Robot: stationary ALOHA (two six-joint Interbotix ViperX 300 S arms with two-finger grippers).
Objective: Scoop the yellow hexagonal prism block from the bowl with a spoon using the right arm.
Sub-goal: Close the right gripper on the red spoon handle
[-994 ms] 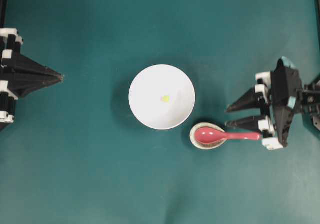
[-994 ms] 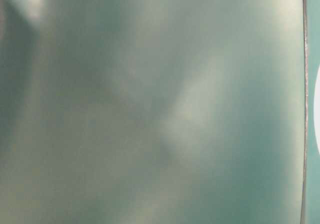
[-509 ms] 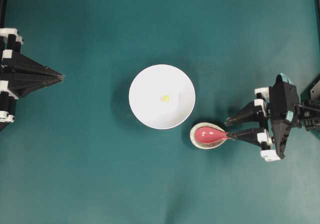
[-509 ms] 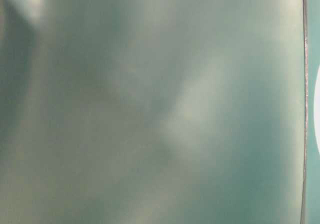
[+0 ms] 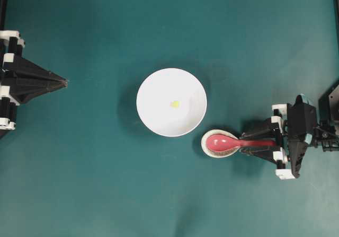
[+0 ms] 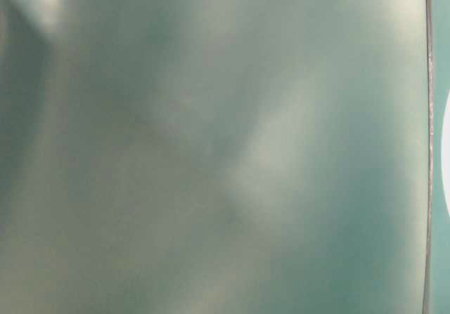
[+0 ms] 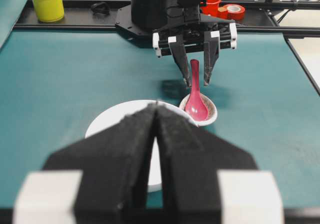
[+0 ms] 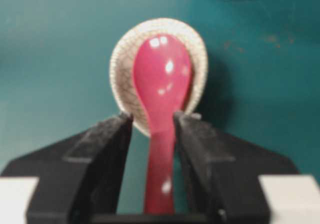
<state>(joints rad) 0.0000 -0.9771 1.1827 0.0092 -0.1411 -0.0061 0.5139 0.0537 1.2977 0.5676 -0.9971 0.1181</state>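
The white bowl (image 5: pixel 159 115) stands mid-table with the tiny yellow hexagonal prism block (image 5: pixel 175 104) inside it. Right of the bowl, the pink-red spoon (image 5: pixel 225 141) lies with its scoop in a speckled spoon rest (image 5: pixel 207 148), handle pointing right. My right gripper (image 5: pixel 244 143) is open and low, one finger on each side of the handle. The right wrist view shows the spoon (image 8: pixel 162 78) running between the right gripper (image 8: pixel 153 116) fingers, with a gap on the left side. My left gripper (image 5: pixel 64 81) rests shut at the far left, away from everything. The block is hidden in both wrist views.
In the left wrist view, a yellow cup stack (image 7: pixel 46 2), a red cup (image 7: pixel 212 3) and tape rolls (image 7: pixel 232 9) sit on the black rail behind the right arm. Teal mat surrounds the bowl (image 7: pixel 107 121). The table-level view is a teal blur.
My right gripper has come down and forward from the upper right, still open, so its fingers now flank the spoon handle. The spoon, bowl, block and left arm have not moved.
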